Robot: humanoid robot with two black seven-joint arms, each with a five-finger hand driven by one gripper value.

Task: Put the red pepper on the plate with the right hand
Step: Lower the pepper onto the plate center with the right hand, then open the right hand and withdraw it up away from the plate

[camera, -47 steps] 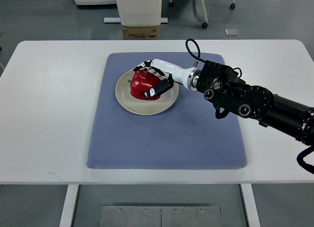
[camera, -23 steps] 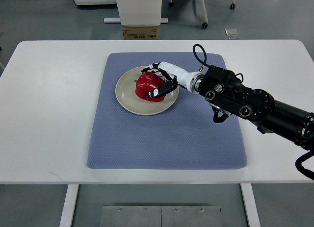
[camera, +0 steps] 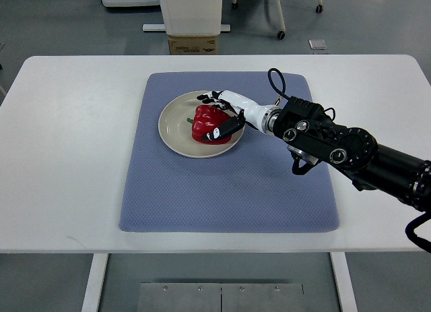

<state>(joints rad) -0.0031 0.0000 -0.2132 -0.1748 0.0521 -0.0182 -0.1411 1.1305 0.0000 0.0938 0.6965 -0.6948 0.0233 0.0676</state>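
Note:
The red pepper (camera: pixel 203 123) rests on the cream plate (camera: pixel 172 127), right of the plate's middle, its green stem pointing left. My right hand (camera: pixel 217 114) reaches in from the right and wraps the pepper's right side. Its fingers (camera: pixel 210 96) curl over the far side and the thumb (camera: pixel 217 131) is at the near side, but the hand is opening to let go of the pepper. The white wrist and black forearm (camera: pixel 323 140) stretch back to the right edge. No left arm shows in the picture.
The plate sits on the far half of a blue-grey mat (camera: pixel 229 184) laid on a white table (camera: pixel 67 157). Beyond the table's far edge stand a cardboard box (camera: pixel 192 44) and chair legs on the floor.
My right hand has drawn back to the right by a few centimetres, and the pepper has shifted right with it across the plate. The fingers look looser around it than before.

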